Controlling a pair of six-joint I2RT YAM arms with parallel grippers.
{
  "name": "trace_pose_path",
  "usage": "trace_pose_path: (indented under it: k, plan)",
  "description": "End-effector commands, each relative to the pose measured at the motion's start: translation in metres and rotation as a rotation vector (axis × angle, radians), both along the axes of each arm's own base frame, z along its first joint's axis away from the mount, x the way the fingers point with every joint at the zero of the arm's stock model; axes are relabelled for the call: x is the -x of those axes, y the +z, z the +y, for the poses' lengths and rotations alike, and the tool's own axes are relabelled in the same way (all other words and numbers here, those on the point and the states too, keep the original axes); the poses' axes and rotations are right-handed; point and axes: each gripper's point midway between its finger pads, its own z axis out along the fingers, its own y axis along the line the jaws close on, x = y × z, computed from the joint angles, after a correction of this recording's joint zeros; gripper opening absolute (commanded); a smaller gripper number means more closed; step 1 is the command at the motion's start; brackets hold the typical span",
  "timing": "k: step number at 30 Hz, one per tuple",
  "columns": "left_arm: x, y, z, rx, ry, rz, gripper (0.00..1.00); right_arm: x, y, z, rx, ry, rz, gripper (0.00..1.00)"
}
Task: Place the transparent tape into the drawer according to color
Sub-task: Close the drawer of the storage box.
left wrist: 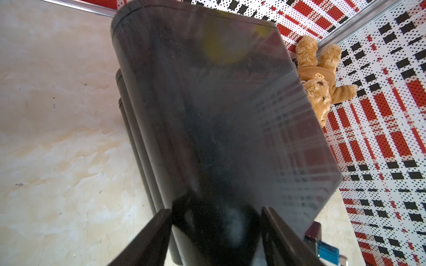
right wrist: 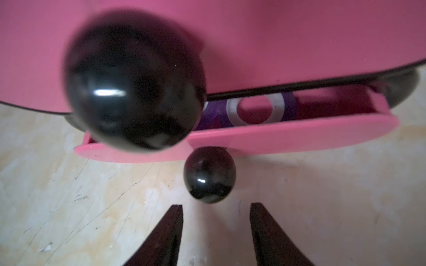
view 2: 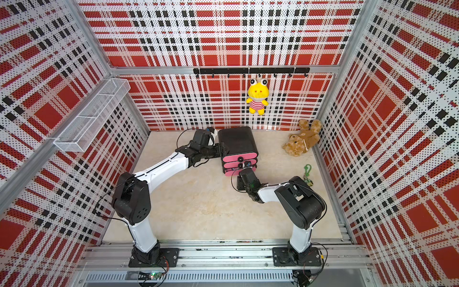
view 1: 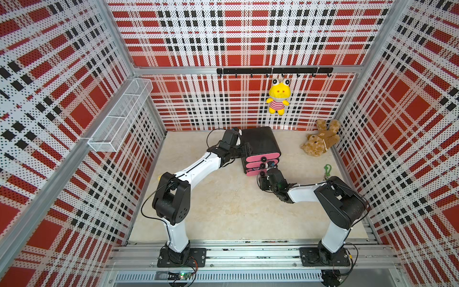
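A black drawer cabinet [view 1: 260, 141] [view 2: 237, 140] with three pink fronts and black knobs stands at the back of the table. Its bottom drawer [right wrist: 299, 133] is a little way out, and a purple transparent tape roll [right wrist: 255, 109] with a pale centre lies inside; a second purple roll [right wrist: 212, 115] is half hidden behind a knob. My right gripper [right wrist: 216, 207] [view 1: 261, 175] is open, and the bottom knob [right wrist: 209, 177] sits just beyond its fingertips. My left gripper [left wrist: 216, 211] [view 1: 246, 150] is shut on the cabinet's rounded left end. No other tape shows.
A brown teddy bear [view 1: 320, 139] lies at the back right corner. A green keychain [view 1: 327, 171] lies by the right wall near the right arm. On the back wall's hook rail hangs a yellow plush frog [view 1: 278, 97]. A wire basket [view 1: 121, 114] is fixed to the left wall.
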Motion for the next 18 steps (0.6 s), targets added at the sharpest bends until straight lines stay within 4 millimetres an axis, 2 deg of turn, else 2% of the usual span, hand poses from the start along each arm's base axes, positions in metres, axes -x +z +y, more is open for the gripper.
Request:
trace_pose_path:
  k: [1,18]
  plan:
    - [0.016,-0.019,-0.013,-0.026,-0.075,0.065,0.67,-0.02,0.018,0.002,-0.016,-0.033,-0.088,0.53]
    - [0.019,-0.018,-0.015,-0.025,-0.091,0.066,0.68,-0.041,0.02,0.003,0.011,-0.076,-0.149,0.52]
